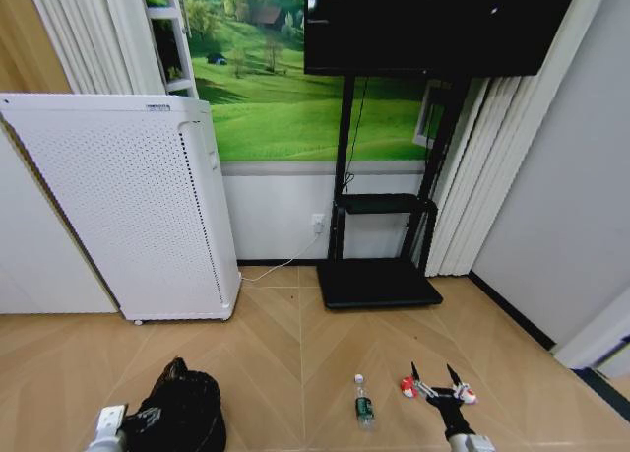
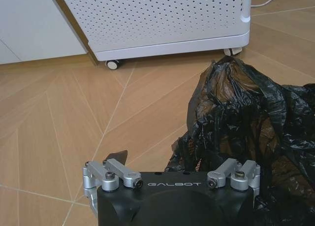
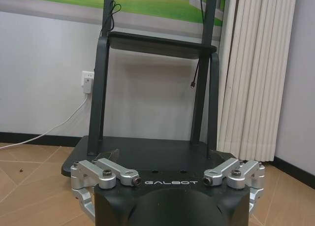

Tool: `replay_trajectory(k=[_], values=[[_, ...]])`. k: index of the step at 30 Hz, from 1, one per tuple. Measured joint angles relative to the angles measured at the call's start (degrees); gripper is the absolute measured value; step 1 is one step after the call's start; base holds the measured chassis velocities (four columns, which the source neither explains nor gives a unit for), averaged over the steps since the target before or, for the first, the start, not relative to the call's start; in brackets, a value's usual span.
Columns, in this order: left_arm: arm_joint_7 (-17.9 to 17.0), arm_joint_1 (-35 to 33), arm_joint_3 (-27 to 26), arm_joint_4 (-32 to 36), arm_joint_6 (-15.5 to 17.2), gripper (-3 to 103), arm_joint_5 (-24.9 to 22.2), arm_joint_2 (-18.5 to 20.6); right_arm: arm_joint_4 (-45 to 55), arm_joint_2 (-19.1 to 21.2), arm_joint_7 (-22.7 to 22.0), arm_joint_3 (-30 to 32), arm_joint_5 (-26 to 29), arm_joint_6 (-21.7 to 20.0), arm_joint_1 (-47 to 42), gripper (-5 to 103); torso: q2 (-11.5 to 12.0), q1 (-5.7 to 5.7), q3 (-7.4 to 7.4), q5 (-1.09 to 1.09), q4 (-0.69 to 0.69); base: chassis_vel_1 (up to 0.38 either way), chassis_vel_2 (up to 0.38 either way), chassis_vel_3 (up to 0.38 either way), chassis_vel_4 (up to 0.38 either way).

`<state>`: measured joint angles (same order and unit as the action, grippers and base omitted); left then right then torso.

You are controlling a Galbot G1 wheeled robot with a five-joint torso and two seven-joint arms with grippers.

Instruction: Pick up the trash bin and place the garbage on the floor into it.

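Right gripper: the right gripper (image 1: 439, 375) is seen low at the front of the head view, its two fingers spread wide apart, nothing held between them.
Wrappers: two red-and-white wrappers are lying on the floor (image 1: 295, 344) by the bases of those fingers, one wrapper (image 1: 408, 384) by the left finger and the other wrapper (image 1: 468, 395) by the right; whether contact is made cannot be told.
Bottle: the clear bottle (image 1: 363, 401) with the green label is lying flat just to the left of the right gripper, white cap pointed toward the TV stand (image 1: 379, 280).
Left gripper: the left gripper (image 2: 172, 174) is held close beside the trash bin (image 1: 185, 413); its fingers are open.
Trash bin: it is draped in a crumpled black bag (image 2: 246, 122) and stands in front of the white air purifier (image 1: 133, 211), well to the left of the bottle.
TV stand: its black base is seen straight beyond the right gripper, against the wall.
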<state>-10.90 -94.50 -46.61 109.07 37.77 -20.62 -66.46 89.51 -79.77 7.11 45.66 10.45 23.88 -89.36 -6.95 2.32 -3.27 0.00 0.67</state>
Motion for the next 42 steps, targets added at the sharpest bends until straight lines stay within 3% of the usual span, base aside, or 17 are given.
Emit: replay_trajectory(k=[18, 25, 28, 30, 34, 38, 42], values=[[0.3, 1.7, 1.8, -2.0, -0.4, 71, 1.5, -1.3, -0.8, -0.3, 0.1, -0.1, -0.3, 0.3, 0.5, 100, 0.0, 0.00, 0.00, 0.00, 0.00, 0.000, 0.000, 0.000, 0.000], [1.1, 1.7, 1.9, -2.4, -0.6, 52, 2.1, -1.7, -1.3, -0.4, 0.1, -0.3, -0.6, 0.3, 0.9, 100, 0.0, 0.00, 0.00, 0.00, 0.00, 0.000, 0.000, 0.000, 0.000], [1.7, 1.7, 1.8, -2.5, -0.8, 36, 2.2, -1.8, -1.5, -0.3, 0.5, -0.3, -0.5, 0.9, 1.1, 100, 0.0, 0.00, 0.00, 0.00, 0.00, 0.000, 0.000, 0.000, 0.000], [1.7, 1.7, 1.8, -2.5, -0.9, 36, 2.2, -1.8, -1.5, -0.3, 0.7, -0.3, -0.4, 1.1, 1.1, 100, 0.0, 0.00, 0.00, -0.01, 0.00, 0.000, 0.000, 0.000, 0.000], [1.7, 1.6, 1.8, -2.5, -1.0, 20, 2.2, -1.9, -1.6, -0.4, 0.8, -0.3, -0.3, 1.3, 1.2, 100, 0.0, 0.00, 0.00, -0.01, 0.00, 0.000, 0.000, 0.000, 0.000], [1.8, 1.6, 1.8, -2.3, -1.3, 13, 2.2, -1.9, -1.6, -0.4, 0.8, -0.3, -0.3, 1.4, 1.2, 100, 0.0, 0.00, 0.00, 0.02, 0.02, 0.000, 0.000, 0.000, 0.000], [1.7, 1.5, 1.8, -2.3, -1.5, 13, 2.3, -2.1, -1.6, -0.4, 0.8, -0.4, -0.3, 1.5, 1.2, 100, 0.0, 0.00, 0.00, 0.02, -0.01, 0.000, 0.000, 0.000, 0.000]])
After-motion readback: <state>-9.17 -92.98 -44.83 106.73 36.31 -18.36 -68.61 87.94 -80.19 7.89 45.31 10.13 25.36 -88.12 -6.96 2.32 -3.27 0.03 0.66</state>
